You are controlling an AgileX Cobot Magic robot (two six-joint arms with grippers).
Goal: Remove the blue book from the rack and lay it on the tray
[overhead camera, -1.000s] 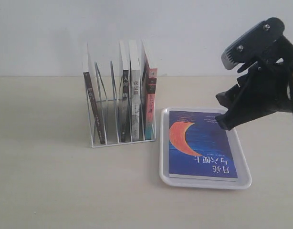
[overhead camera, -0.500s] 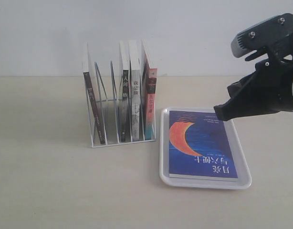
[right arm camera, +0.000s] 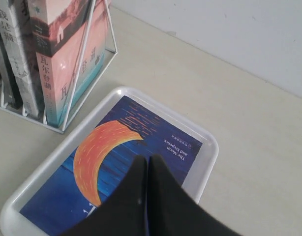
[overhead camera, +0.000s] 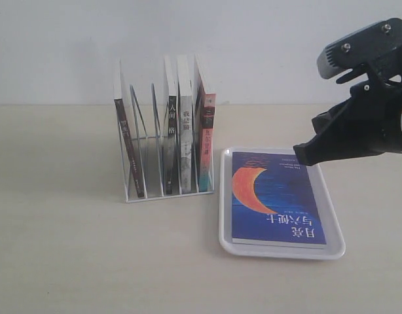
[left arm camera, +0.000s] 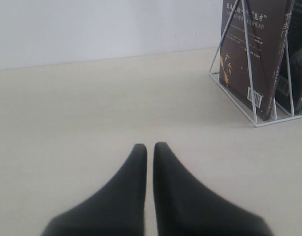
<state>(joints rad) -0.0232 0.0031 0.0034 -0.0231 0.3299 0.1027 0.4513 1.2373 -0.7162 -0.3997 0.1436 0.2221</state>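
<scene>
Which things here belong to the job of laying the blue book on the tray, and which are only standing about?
For the job: blue book, lying flat in the tray; rack; right hand, shut above the book.
Only standing about: black-spined book and pink-and-teal-spined book, upright in the rack; left hand, shut, holding nothing.

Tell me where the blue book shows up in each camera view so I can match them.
Exterior view: the blue book lies flat in the tray, on the right of the rack.
Left wrist view: not in it; only the rack's end shows.
Right wrist view: the blue book lies in the tray, beside the rack.
Shared landmark: the rack, seen in all three.
</scene>
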